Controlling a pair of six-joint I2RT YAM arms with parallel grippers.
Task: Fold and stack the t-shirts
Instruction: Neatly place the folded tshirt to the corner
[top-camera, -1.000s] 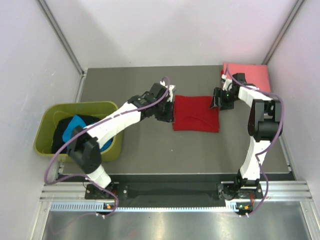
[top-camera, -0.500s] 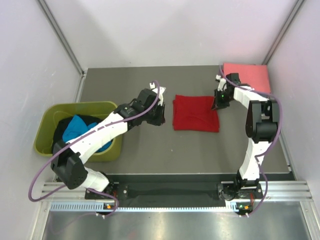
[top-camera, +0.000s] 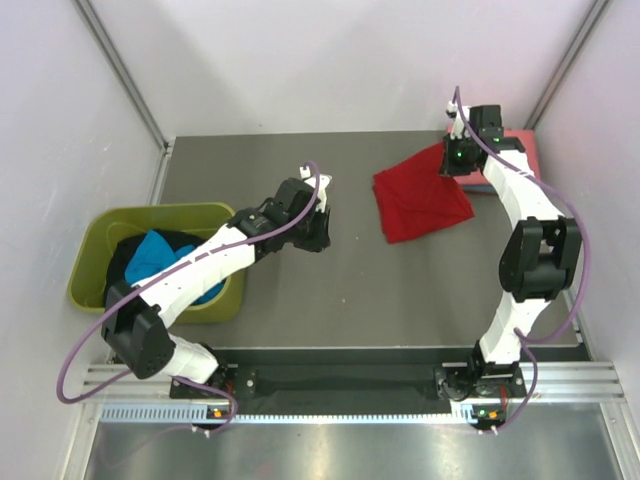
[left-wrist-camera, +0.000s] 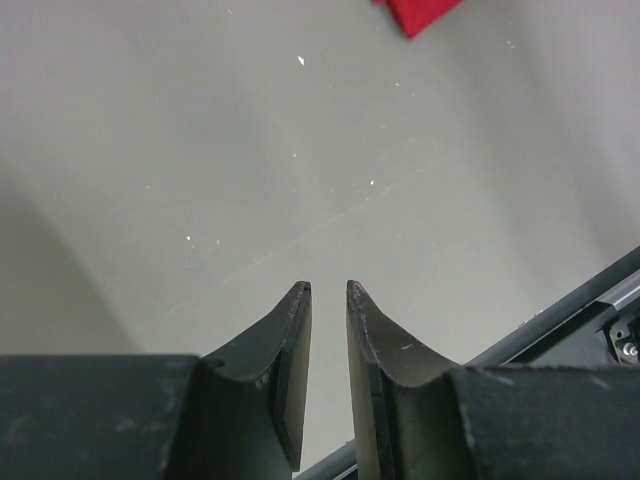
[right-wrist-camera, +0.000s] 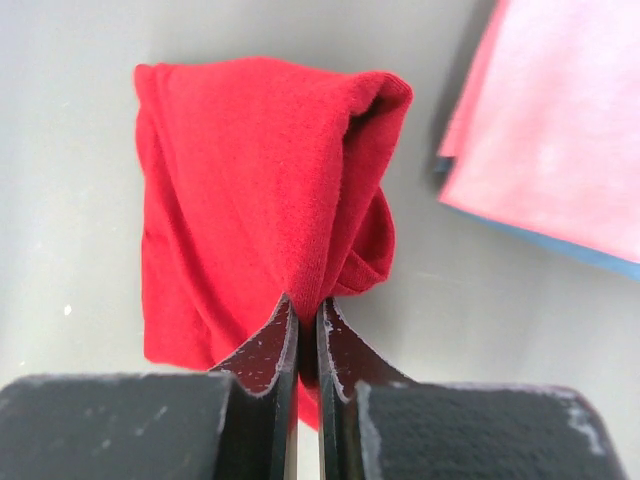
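Grey bench (top-camera: 300, 300): right claw (right-wrist-camera: 307, 312), upper right, pinches the red shirt (top-camera: 420, 200) beside the pink shirt (top-camera: 522, 150); left claw (left-wrist-camera: 328, 292), centre, narrow, holds nothing.

in the overhead view i cannot see the right gripper (top-camera: 452, 165) fingertips; the gripper's own body covers them. the right arm hides much of the salmon-pink t-shirt (top-camera: 525, 152). the right wrist view crops that shirt at the top and right edges, exposing only a thin blue t-shirt (right-wrist-camera: 540, 238) edge beneath it. the left wrist view shows one red corner, cut off at the top. the tub (top-camera: 92, 262) wall conceals the lower parts of its contents.
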